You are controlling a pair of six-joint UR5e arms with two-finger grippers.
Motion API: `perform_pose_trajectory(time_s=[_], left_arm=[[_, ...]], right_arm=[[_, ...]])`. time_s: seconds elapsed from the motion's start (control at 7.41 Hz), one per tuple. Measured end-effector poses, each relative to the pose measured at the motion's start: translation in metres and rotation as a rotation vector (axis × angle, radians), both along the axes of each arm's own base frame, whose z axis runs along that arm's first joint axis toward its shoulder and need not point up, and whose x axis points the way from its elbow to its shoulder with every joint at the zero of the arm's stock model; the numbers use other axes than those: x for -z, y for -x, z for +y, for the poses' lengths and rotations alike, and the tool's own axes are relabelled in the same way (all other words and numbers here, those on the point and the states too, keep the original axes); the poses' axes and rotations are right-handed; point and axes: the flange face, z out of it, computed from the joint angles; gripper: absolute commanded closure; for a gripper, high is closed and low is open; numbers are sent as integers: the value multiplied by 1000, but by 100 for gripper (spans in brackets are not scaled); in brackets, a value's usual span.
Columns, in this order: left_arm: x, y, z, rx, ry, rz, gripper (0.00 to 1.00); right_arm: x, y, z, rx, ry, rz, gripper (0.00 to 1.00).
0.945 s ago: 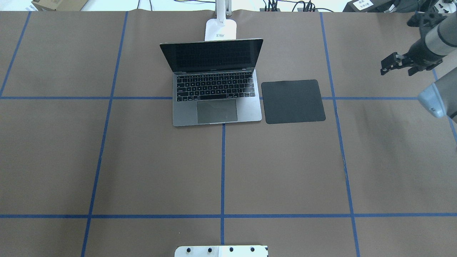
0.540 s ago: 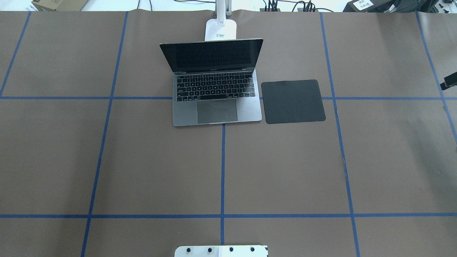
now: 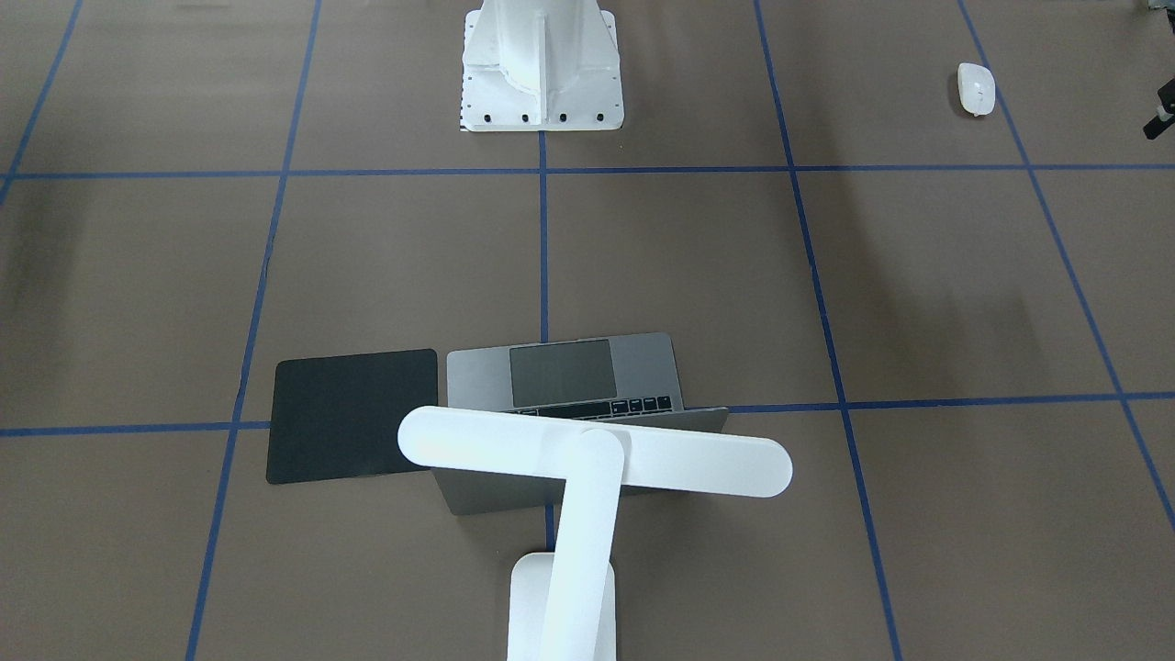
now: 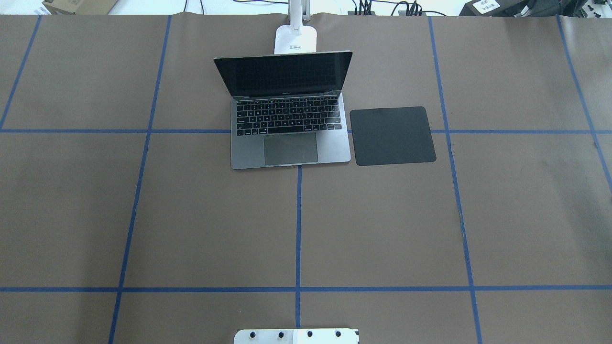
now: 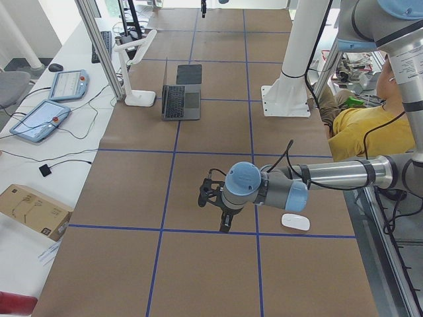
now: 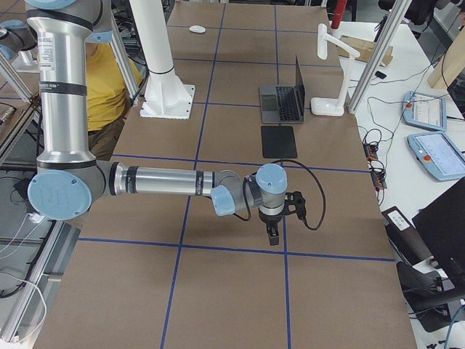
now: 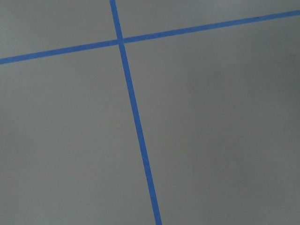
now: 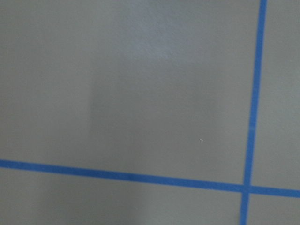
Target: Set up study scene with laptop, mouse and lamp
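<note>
At far centre of the table (image 4: 191,215) the laptop (image 4: 289,129) sits open w/ the lamp (image 3: 597,459) right behind it, bar head hanging over the lid. A black mat (image 4: 392,136) lies just beside the laptop on the robot's right, bare. Well apart from all that, the mouse (image 3: 976,89) lies at the robot's left end, about level w/ the robot's base. Near it the left gripper (image 5: 222,221) hangs well above the table, pointing down at bare paper by a tape (image 4: 298,224) line, mouse not btwn its fingers. At the other end the right gripper (image 6: 273,234) hangs over bare table. Jaws: can't tell for either; side views too small, wrist cams show only paper & blue tape. Risks, as I judge them: mouse is low, smooth, rounded, so an off-centre pinch prob squirts it out or skids it away. The mat is on the far side of the laptop from the left arm, so a straight carry crosses screen & lamp head; a low path cd clip the lid or tip the lamp. Release from height cd bounce the mouse off the mat. Writing: small label (image 4: 292,48) on lamp base, too small to read; key legends and stickers on boxes (image 4: 487,7) past the table's back edge also illegible. No brand visible.
</note>
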Motion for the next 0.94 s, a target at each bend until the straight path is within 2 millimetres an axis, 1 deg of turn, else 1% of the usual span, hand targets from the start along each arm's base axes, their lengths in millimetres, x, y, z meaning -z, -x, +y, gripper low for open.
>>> perform_pose_trajectory(time_s=[0.27,0.4,0.54,0.81,0.94], left_arm=[[-7,-47,34,-52,83,-19,0],[-11,-65,52,-87,115,-32,0],[-15,-75,72,-117,139,-40,0],[-24,-77,107,-160,177,-56,0],[-28,-76,118,-177,190,-68,0]], right_arm=[[-5,-1,4,-1,6,6,0],[-8,-2,5,-2,9,10,0],[-10,-2,5,-2,11,12,0],[-12,-2,7,-2,13,14,0],[-12,-2,7,-2,13,14,0]])
